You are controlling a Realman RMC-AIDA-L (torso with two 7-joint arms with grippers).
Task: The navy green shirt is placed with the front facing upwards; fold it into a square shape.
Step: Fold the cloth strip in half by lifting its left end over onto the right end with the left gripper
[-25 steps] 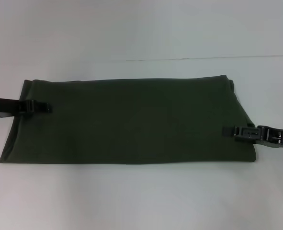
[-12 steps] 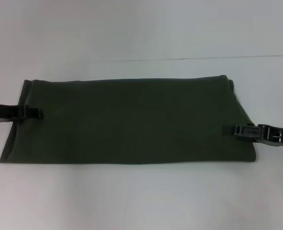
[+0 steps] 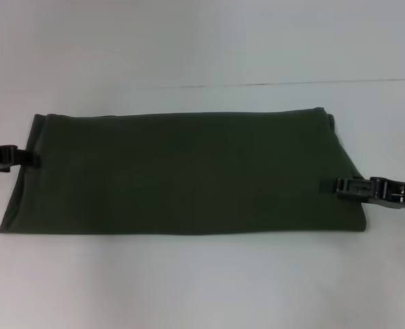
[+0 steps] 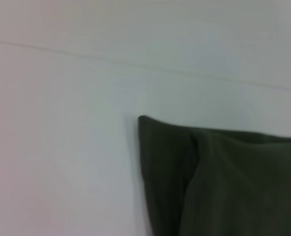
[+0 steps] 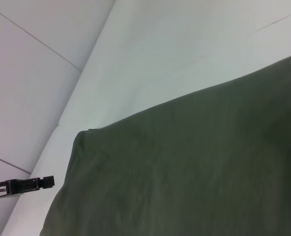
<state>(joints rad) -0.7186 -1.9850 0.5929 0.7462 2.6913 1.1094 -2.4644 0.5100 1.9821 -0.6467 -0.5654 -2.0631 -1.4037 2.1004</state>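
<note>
Already the navy green shirt (image 3: pixel 185 171) lies flat on the white table (image 3: pixel 202 288) as a long band, plain side up, its long axis running left to right. The left gripper (image 3: pixel 25 158) sits at the shirt's left edge, a little toward the far side; the right gripper (image 3: pixel 336 185) sits at the right edge, nearer the front. Whether either gripper's fingers have cloth between them I cannot tell; both are open and low against the fabric. To reach a square, one short end likely has to travel along that long axis over the other. Each arm is nearest its own end.
</note>
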